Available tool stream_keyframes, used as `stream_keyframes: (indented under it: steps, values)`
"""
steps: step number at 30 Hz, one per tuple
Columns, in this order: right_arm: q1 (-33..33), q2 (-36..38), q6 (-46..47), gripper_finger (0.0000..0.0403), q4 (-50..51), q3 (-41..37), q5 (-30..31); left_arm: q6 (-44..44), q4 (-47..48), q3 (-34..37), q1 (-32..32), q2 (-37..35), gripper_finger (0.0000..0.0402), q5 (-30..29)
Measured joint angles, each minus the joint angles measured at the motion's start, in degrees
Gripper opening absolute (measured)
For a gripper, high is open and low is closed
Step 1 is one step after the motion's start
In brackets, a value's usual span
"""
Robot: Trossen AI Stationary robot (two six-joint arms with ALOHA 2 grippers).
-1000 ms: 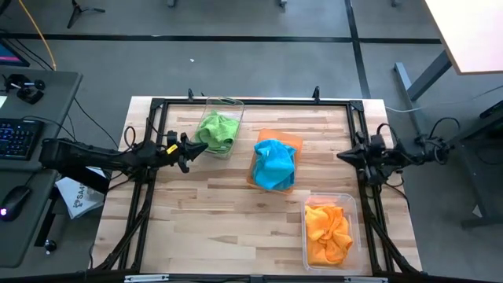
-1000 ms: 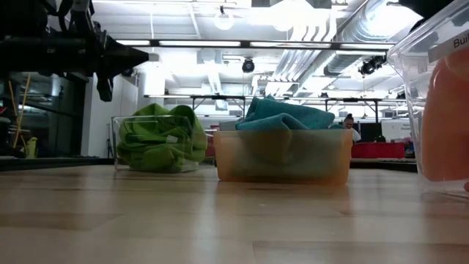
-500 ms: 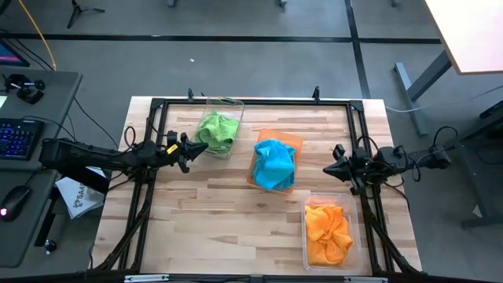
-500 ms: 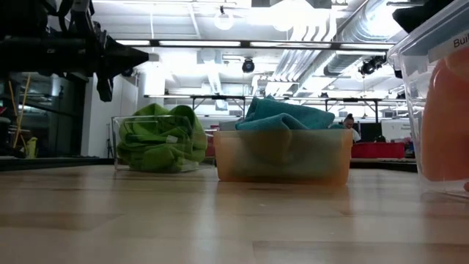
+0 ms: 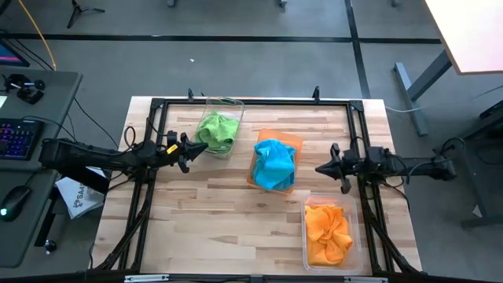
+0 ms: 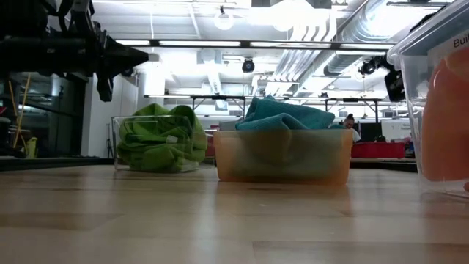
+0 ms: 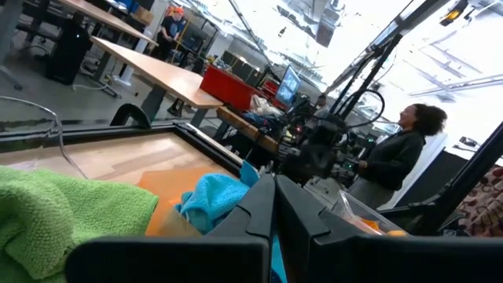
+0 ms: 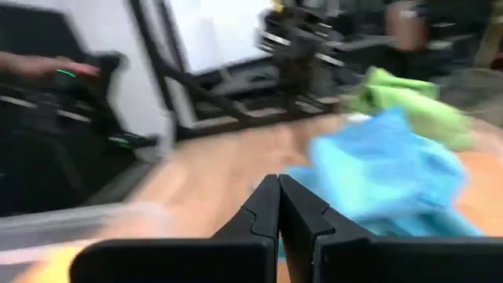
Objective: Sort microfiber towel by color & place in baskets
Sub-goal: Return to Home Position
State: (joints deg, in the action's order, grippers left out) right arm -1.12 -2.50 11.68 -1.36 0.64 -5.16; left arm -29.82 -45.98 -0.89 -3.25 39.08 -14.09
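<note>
Green towels lie in a clear basket at the far left. A blue towel fills the orange basket mid-table. Orange towels lie in a clear basket at the near right. My left gripper is shut with nothing in it, held above the table beside the green basket. My right gripper is shut with nothing in it, level, to the right of the blue towel, above the far end of the orange-towel basket. Its shut fingers point at the blue towel.
A black metal frame runs around the wooden table. A desk with keyboard and mouse stands left of the table. In the left wrist view a person stands beyond the table's right side.
My right gripper has sunk and swung from the table's right edge toward the table's middle, turning to point at the blue towel. It has stayed shut. The towels and baskets have not moved.
</note>
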Motion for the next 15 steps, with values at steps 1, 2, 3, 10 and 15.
stream_keyframes:
  steps: [1, 2, 3, 10, 15]
  values:
    - [0.0, -0.6, -0.7, 0.0000, 0.4, 0.0, 2.0, 0.0, 0.5, 0.0, 0.0, -0.4, 0.0001, 0.0]
    - [0.0, -0.9, -1.4, 0.0000, 0.4, 0.0, 3.7, 0.0, 0.9, 0.0, 0.0, -1.2, 0.0001, 0.0]
    - [0.0, -1.1, -1.6, 0.0000, 0.5, 0.0, 4.9, 0.0, 1.6, 0.0, 0.0, -2.3, 0.0001, 0.0]
    - [0.0, -1.2, -1.3, 0.0000, 0.8, 0.1, 6.4, 0.0, 14.0, 0.0, 0.0, -15.0, 0.0001, 0.0]
    - [0.0, -1.2, -1.3, 0.0000, 0.9, 0.1, 6.4, 0.0, 28.8, 0.0, -0.7, -23.7, 0.0001, 0.0]
